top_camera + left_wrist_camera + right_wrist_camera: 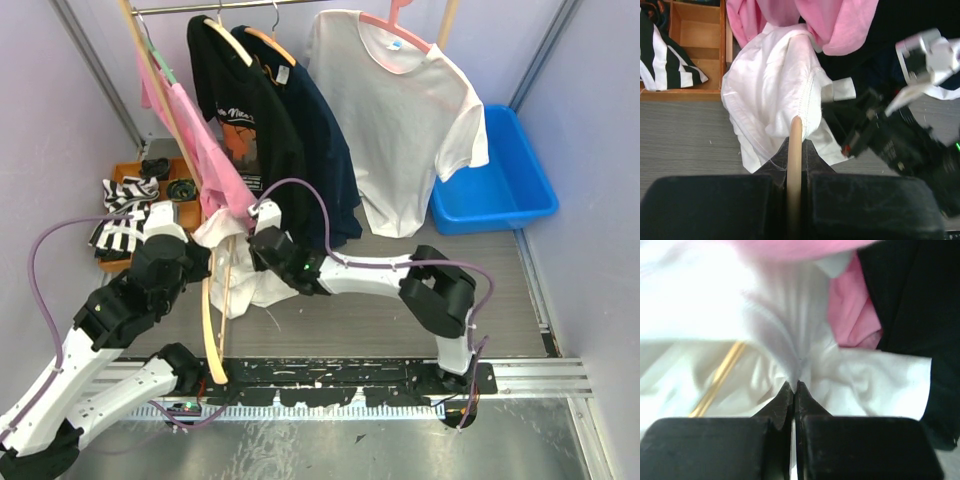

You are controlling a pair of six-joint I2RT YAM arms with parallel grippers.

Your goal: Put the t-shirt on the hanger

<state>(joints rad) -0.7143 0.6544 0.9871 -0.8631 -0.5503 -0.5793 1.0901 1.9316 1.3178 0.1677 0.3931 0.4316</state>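
1. left hand [796,147] clamped tight on the wooden hanger [795,131]; the hanger arm runs straight ahead out of the fingers.
2. white t-shirt [772,85] bunched over the hanger tip, just ahead of the left hand.
3. right hand [795,385] pinched closed on a fold of the t-shirt, cloth right at its fingertips.
4. pink t-shirt [840,25] hangs just beyond both hands, against the white cloth.
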